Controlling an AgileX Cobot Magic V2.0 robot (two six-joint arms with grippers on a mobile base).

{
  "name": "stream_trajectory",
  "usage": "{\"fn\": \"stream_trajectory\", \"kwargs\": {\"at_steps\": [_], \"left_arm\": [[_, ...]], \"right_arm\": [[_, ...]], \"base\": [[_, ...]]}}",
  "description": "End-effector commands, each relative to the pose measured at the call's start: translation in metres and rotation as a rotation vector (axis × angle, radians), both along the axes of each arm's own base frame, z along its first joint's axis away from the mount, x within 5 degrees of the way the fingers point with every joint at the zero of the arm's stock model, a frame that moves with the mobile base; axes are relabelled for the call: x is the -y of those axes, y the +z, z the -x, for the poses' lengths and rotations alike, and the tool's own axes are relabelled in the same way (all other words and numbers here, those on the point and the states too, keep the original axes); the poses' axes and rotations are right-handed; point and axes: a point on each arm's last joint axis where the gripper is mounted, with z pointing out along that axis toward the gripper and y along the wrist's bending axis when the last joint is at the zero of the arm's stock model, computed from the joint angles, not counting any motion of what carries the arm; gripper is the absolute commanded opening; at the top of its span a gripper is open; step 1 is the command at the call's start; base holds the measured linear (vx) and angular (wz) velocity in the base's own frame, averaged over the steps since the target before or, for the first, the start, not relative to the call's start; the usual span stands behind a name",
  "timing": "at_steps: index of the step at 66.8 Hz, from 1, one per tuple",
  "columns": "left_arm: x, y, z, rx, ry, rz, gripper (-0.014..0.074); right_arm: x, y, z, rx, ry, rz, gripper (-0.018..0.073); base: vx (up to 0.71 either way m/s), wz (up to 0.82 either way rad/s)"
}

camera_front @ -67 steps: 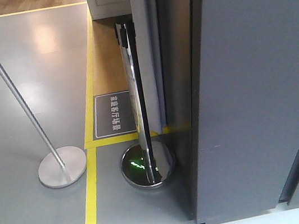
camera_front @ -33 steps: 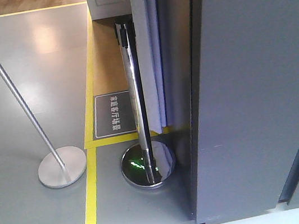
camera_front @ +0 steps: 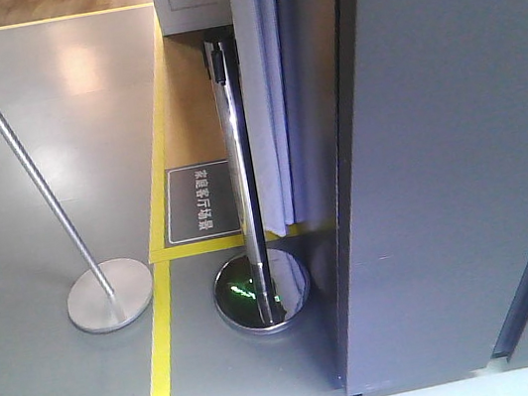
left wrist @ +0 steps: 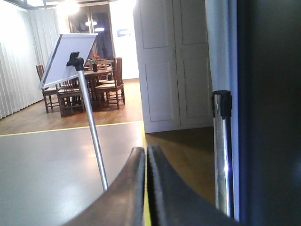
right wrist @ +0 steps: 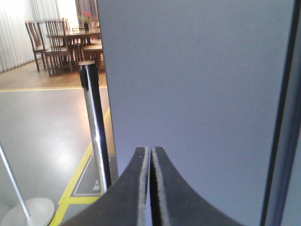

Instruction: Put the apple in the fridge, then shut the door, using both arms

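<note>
Dark grey fills most of my front view: the fridge (camera_front: 457, 147) stands at the right, its doors broad grey panels to the right of the chrome stanchion post (camera_front: 236, 162). My left gripper (left wrist: 146, 155) has its fingers pressed together with nothing between them, facing the post and a tilted sign stand (left wrist: 70, 56). My right gripper (right wrist: 150, 155) is likewise pinched together and empty, facing the grey fridge panel. I cannot see the apple in any view.

Curved black fingers (left wrist: 136, 188) with a glossy sheen; matching black fingers (right wrist: 141, 188) edged with pale grey pads.
</note>
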Motion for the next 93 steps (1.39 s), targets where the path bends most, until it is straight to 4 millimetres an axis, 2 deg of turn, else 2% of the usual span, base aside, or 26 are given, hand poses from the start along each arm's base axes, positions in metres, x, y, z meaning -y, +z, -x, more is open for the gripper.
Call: {"fn": "stream_trajectory", "kwargs": {"at_steps": [1,93], "left_arm": [[0.0016,0.0142,0.0037,0.109,-0.019,0.003,-0.0008],[0.0016,0.0142,0.0037,0.109,-0.019,0.003,-0.0008]], "right_arm": [[-0.0004,0.0041,0.0007,0.067,0.002,0.032,-0.0003],[-0.0004,0.0054,0.0008,0.076,0.002,0.027,-0.0003]], "base": [[0.0,0.0],[0.0,0.0]]}}
